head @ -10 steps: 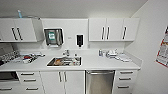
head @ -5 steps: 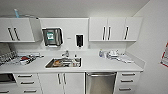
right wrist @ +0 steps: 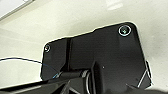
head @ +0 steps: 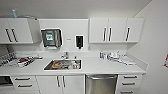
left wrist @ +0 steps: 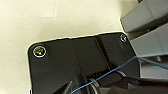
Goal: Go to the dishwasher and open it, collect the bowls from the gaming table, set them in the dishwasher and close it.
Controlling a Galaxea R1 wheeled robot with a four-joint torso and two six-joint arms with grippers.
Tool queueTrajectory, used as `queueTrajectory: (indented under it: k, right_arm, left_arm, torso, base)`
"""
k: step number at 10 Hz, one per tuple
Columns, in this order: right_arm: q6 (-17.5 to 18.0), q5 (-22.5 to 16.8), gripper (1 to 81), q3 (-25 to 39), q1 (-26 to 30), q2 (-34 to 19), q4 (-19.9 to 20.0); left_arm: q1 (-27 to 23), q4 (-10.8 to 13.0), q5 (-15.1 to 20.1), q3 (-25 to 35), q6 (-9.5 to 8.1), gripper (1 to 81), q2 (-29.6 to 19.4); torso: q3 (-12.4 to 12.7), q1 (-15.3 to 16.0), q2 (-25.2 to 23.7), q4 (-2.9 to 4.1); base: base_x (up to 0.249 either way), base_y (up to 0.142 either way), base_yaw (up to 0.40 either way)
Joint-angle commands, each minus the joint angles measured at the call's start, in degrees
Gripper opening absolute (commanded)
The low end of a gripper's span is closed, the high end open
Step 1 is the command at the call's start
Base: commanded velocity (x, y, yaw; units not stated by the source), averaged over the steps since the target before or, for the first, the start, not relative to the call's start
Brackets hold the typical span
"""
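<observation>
The dishwasher (head: 101, 84), with a brushed steel front and a horizontal bar handle (head: 101, 77), sits shut under the white counter (head: 100, 67), just right of the sink (head: 63, 64). It lies ahead of me, low in the head view. The bowls and the gaming table are out of view. Both wrist views look down at my own dark plate over a pale floor (left wrist: 62, 20).
White drawers (head: 130, 81) flank the dishwasher on the right and cabinet doors (head: 61, 83) on the left. Dishes lie on the counter at left (head: 22, 61) and right (head: 113, 55). Wall cabinets (head: 115, 30) hang above. A white wall (head: 155, 50) closes the right side.
The whole head picture has grown a little and the counter sits lower in it: the camera has moved closer to the kitchen front. Nothing in the kitchen itself has moved.
</observation>
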Motion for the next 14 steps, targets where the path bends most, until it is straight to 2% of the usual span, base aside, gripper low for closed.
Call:
queueTrajectory:
  k: [1, 14]
  right_arm:
    - [0.05, -2.78, 81.1, 0.61, 2.97, -1.26, -0.21]
    - [-0.04, -2.69, 81.1, 0.61, 2.97, -1.26, -0.39]
  left_arm:
    - [-3.60, 0.55, 2.59, 0.60, 0.02, 81.1, -0.67]
    - [-3.42, 0.64, 2.59, 0.51, 0.03, 81.1, -0.58]
  torso:
    - [0.00, 0.00, 0.00, 0.00]
    - [0.02, -0.11, -0.02, 0.00]
  base:
    - [0.124, 0.000, 0.000]
    - [0.124, 0.000, 0.000]
